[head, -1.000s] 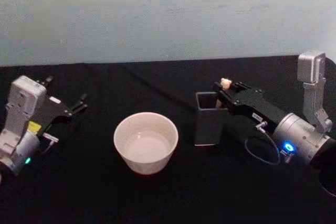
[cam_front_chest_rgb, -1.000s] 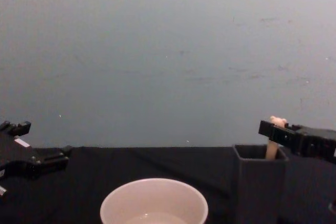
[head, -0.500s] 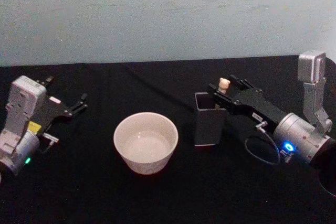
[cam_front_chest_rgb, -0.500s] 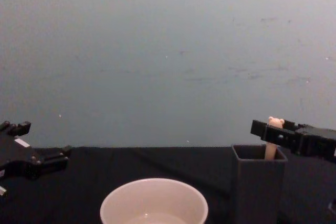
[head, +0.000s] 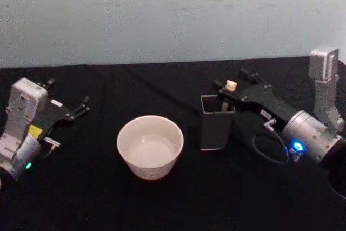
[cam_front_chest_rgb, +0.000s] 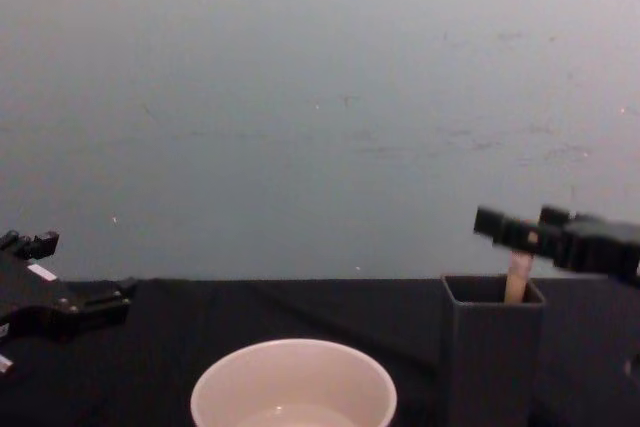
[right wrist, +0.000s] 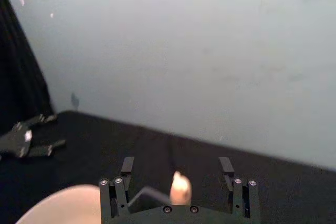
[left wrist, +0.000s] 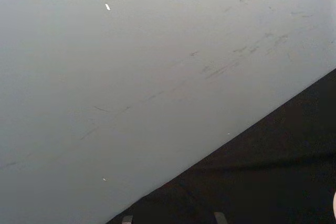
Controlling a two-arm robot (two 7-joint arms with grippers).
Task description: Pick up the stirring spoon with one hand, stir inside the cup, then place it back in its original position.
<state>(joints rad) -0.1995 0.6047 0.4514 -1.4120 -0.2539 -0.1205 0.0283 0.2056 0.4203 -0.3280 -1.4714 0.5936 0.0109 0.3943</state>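
The stirring spoon (head: 231,85) stands in a dark grey square holder (head: 215,129), its bear head poking above the rim. My right gripper (head: 231,78) is open with its fingers either side of the spoon's top. In the right wrist view the spoon head (right wrist: 181,188) sits between the wide-apart fingers (right wrist: 127,163) without touching them. From the chest, the right gripper (cam_front_chest_rgb: 520,223) covers the bear head and only the beige handle (cam_front_chest_rgb: 517,283) shows. The cream cup (head: 150,145) stands left of the holder. At the far left my left gripper (head: 67,92) is parked and open.
A black cloth covers the table (head: 162,204), with a pale wall behind it. The holder (cam_front_chest_rgb: 490,347) stands close beside the cup (cam_front_chest_rgb: 293,383). The left gripper (cam_front_chest_rgb: 78,287) rests well away from the cup. A cable loops beside the right wrist (head: 270,147).
My right gripper has risen a little at the spoon's top and now covers the bear head in the chest view. The spoon, cup and left arm have not moved.
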